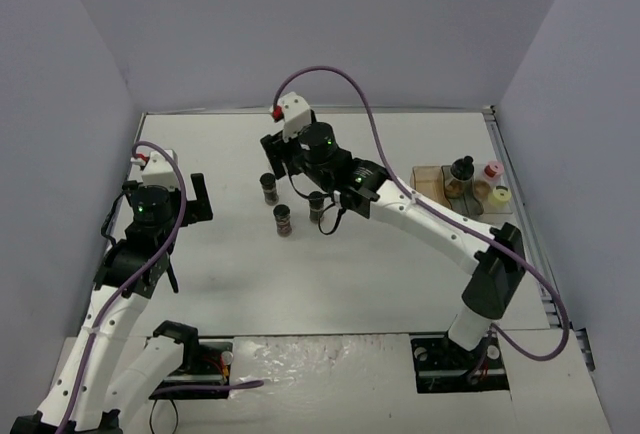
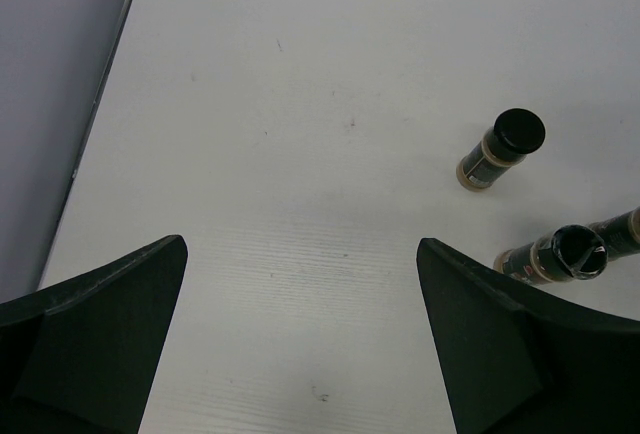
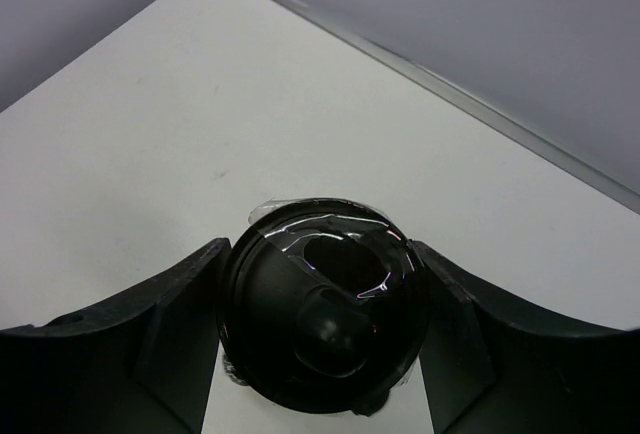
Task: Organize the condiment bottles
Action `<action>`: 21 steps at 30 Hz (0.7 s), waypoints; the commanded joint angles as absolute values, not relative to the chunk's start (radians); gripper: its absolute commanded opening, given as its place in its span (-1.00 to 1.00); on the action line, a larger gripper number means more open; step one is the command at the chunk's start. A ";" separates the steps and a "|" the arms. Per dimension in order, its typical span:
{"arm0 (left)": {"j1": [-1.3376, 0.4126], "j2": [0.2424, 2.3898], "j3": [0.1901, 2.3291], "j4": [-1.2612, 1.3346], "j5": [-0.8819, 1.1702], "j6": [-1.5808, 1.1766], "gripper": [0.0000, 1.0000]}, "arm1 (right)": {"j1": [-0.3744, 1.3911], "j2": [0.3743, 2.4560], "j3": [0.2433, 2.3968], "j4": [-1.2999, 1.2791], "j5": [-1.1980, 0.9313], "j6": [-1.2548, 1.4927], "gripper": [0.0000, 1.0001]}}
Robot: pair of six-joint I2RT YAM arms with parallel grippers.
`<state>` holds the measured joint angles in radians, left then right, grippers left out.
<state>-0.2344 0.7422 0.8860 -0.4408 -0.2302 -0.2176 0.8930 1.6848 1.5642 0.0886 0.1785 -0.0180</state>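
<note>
Almost halfway there, I'd say. The one in play is a small clear round bottle with a black cap (image 3: 320,339). It's standing on the white table (image 1: 230,284), a bit left of the middle, with the right gripper (image 3: 320,254) straight above it. Both fingers (image 3: 180,324) are pressed against the cap's sides with no gap showing, so that reads to me as a grasp. From overhead I think it's hidden at the gripper's fingers; the one half hidden under the wrist is another loose bottle. The far loose bottle (image 1: 268,187) sits near that one at 10 o'clock and the near loose bottle (image 1: 283,219) at 8, both black-capped and upright. Out at 3 o'clock is the amber and grey compartment tray (image 1: 428,179), which already holds a black-capped bottle (image 1: 462,169), a pink-capped bottle (image 1: 491,171) and a pale-yellow-capped bottle (image 1: 500,195). So three are done and four are left. The right arm reaches from its base at 5 o'clock diagonally toward 11, wrist bent downward. The left gripper (image 2: 300,339) hangs at 9 o'clock, fingers spread wide over bare tabletop with nothing in them.
</note>
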 commanded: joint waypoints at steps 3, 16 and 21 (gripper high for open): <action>-0.230 0.741 0.927 -0.397 -0.236 -0.227 0.94 | 0.657 1.434 1.340 0.106 0.371 0.133 -1.00; -0.232 0.753 0.930 -0.398 -0.227 -0.226 0.94 | 0.066 1.181 1.012 -0.023 0.331 0.314 -1.00; -0.232 0.751 0.930 -0.399 -0.228 -0.227 0.94 | -0.003 1.238 1.002 -0.001 0.342 0.331 -1.00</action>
